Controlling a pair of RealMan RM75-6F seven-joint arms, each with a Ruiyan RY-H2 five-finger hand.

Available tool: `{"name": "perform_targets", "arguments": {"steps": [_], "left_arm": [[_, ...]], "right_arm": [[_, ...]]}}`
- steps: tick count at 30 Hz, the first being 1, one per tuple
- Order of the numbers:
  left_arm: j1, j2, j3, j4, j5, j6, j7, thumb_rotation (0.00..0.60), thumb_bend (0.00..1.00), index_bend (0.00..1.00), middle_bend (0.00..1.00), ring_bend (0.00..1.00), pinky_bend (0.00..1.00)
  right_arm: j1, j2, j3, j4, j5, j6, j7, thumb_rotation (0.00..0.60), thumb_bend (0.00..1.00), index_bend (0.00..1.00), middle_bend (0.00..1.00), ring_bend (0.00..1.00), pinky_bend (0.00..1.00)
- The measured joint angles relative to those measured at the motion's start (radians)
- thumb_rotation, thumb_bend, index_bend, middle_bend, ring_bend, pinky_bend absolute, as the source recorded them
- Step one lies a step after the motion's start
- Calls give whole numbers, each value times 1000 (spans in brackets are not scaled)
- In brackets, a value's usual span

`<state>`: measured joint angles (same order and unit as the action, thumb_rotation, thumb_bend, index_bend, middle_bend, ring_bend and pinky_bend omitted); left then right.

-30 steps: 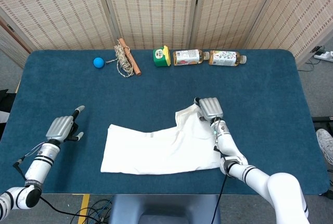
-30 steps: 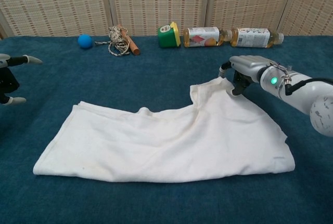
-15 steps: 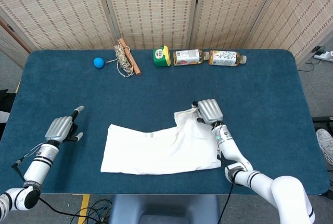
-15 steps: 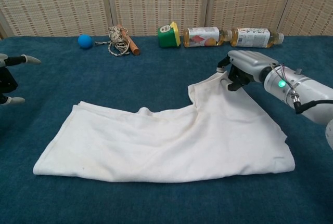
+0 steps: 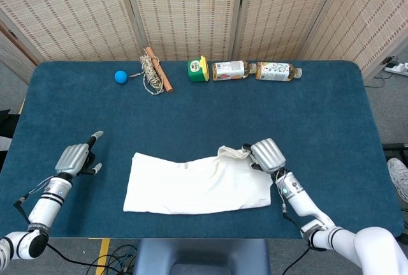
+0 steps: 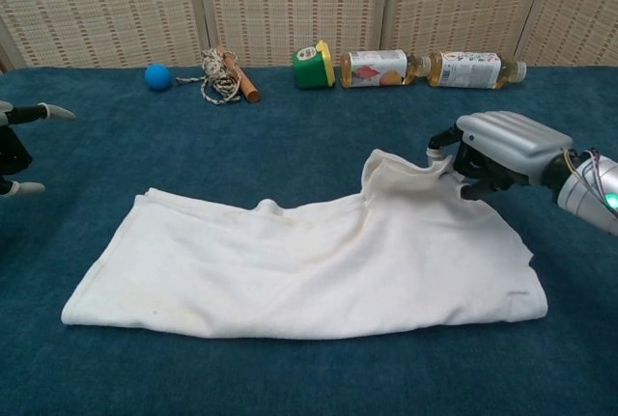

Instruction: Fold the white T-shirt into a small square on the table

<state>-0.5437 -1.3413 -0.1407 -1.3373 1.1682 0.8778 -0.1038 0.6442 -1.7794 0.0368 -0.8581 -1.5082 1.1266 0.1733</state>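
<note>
1. The T-shirt (image 5: pixel 197 184) lies on the blue table (image 5: pixel 331 115) near the front edge, spread wide from left to right, with its long lower hem toward the robot
2. Its upper right corner is raised off the cloth in a small peak, and the fabric there is bunched
3. The right hand (image 5: pixel 267 154) sits at that raised corner, fingers curled down and in; in the chest view the fingertips (image 6: pixel 470 188) pinch the edge of the shirt
4. The right forearm runs back from the hand toward the near right corner of the table
5. The left hand (image 5: pixel 75 158) rests low on the table well to the left of the shirt, apart from it
6. Its fingers are spread and it holds nothing; in the chest view only 2 fingertips (image 6: pixel 48 110) show at the left edge of the frame
7. Along the far side of the table lie a blue ball (image 5: pixel 120 76), a rope bundle (image 5: pixel 152 74) beside a wooden stick (image 5: pixel 159 69), a green tub with a yellow lid and 2 bottles (image 5: pixel 231 69) (image 5: pixel 277 71) on their sides
8. All of these lie well apart from the shirt
9. Woven screens (image 5: pixel 185 10) stand behind the table
</note>
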Motion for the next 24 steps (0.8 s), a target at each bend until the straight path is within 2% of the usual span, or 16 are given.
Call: {"name": "perform_targets", "arguments": {"steps": [7, 15, 19, 24], "left_arm": [[-3, -5, 0, -1, 3, -3, -1, 600, 361, 0, 925, 847, 1000], [-7, -10, 3, 5, 0, -14, 2, 600, 361, 0, 925, 847, 1000], [-8, -10, 3, 7, -3, -17, 5, 600, 361, 0, 925, 847, 1000], [-11, -10, 2, 5, -3, -19, 7, 600, 361, 0, 926, 847, 1000]], "right_arm": [[-45, 34, -52, -45, -48, 36, -7, 600, 573, 616, 980, 1000, 1000], [-70, 55, -72, -61, -65, 38, -31, 600, 552, 601, 980, 1000, 1000], [-79, 69, -84, -85, -75, 38, -41, 600, 514, 526, 978, 1000, 1000], [-87, 95, -95, -125, -78, 21, -70, 600, 476, 315, 971, 1000, 1000]]}}
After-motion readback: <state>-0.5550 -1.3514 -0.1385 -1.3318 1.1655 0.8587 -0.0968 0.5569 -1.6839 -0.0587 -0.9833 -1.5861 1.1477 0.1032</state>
